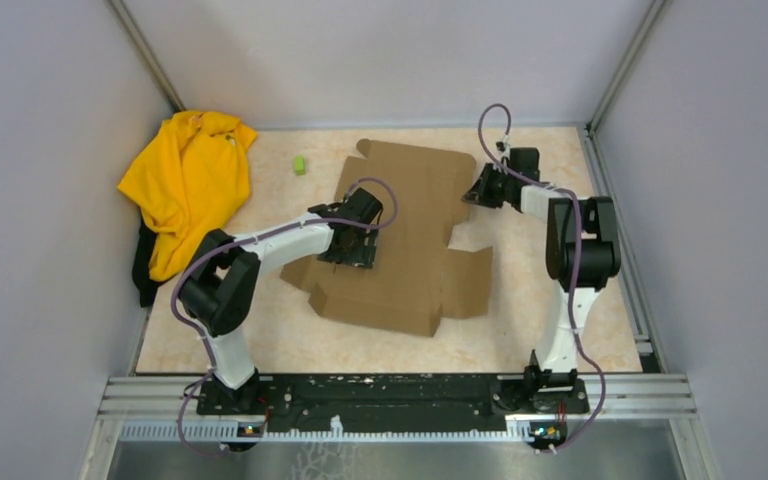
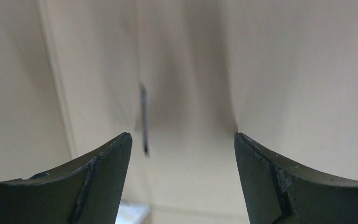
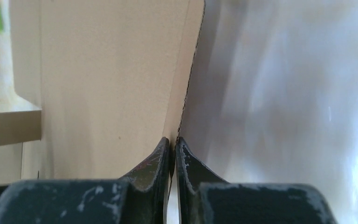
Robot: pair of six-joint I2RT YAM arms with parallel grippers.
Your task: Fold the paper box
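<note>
The work surface is a table point(image 1: 540, 335) with a pale marbled top. Plain grey walls point(image 1: 380, 60) enclose it on three sides, and a metal rail point(image 1: 400, 385) along the near edge carries both arm bases. The paper box point(image 1: 410, 200) lies unfolded at the centre of the table. The left gripper point(image 2: 182, 136) is positioned over the left part of the sheet, released, with nothing between its fingers. The right gripper point(image 3: 173, 140) is clenched on the sheet's far right edge. A yellow cloth point(image 1: 188, 180) lies in the far left corner, with a small green object point(image 1: 300, 164) between it and the box.
</note>
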